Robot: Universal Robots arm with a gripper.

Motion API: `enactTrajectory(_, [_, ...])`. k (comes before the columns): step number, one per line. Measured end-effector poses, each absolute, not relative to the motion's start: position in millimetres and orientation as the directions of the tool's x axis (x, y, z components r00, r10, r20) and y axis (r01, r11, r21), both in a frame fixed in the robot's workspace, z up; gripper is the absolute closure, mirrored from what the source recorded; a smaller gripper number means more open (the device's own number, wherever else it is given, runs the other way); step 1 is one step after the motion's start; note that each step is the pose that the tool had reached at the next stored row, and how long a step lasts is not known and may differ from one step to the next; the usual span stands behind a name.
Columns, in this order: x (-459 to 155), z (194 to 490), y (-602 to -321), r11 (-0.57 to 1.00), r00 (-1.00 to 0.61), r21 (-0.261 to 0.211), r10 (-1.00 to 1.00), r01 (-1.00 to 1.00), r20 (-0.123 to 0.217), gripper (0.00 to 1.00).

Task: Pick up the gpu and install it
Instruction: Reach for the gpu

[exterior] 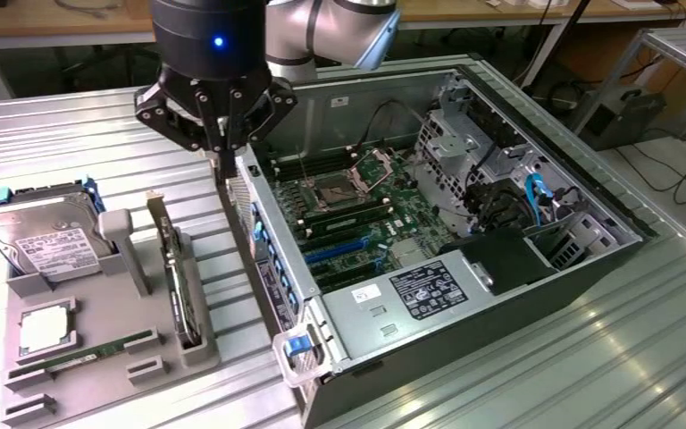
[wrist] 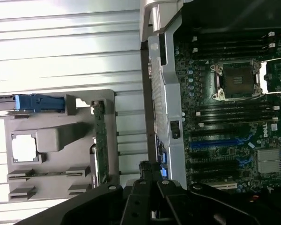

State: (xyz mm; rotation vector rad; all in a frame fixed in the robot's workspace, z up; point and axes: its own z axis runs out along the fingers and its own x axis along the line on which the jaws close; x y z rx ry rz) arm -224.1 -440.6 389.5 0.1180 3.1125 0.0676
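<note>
- While the black robot gripper (exterior: 221, 148) hangs at the upper left of the exterior view, over the gap between the open black-and-silver computer case (exterior: 355, 308) and the grey plastic parts holder (exterior: 194, 353), its jaws are drawn together with nothing between them.
- The gpu (exterior: 176, 281), a thin flat card with a silvery end bracket, stands on edge in a slot on the holder's side nearest the case, at the lower left, untouched.
- A silver boxy hard drive with a white label (exterior: 43, 246) sits at the holder's far left. A square processor chip (exterior: 43, 326) and a narrow green memory stick (exterior: 87, 350) lie lower in the frame.
- A green motherboard (exterior: 355, 214) lies inside the case.
- A ribbed metal desk (exterior: 81, 134) carries everything.
</note>
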Motion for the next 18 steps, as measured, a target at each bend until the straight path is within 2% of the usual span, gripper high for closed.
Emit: enactTrajectory(18, [-297,371,-459,0.996,-0.997,0.041,0.076,0.075,-0.025,0.89])
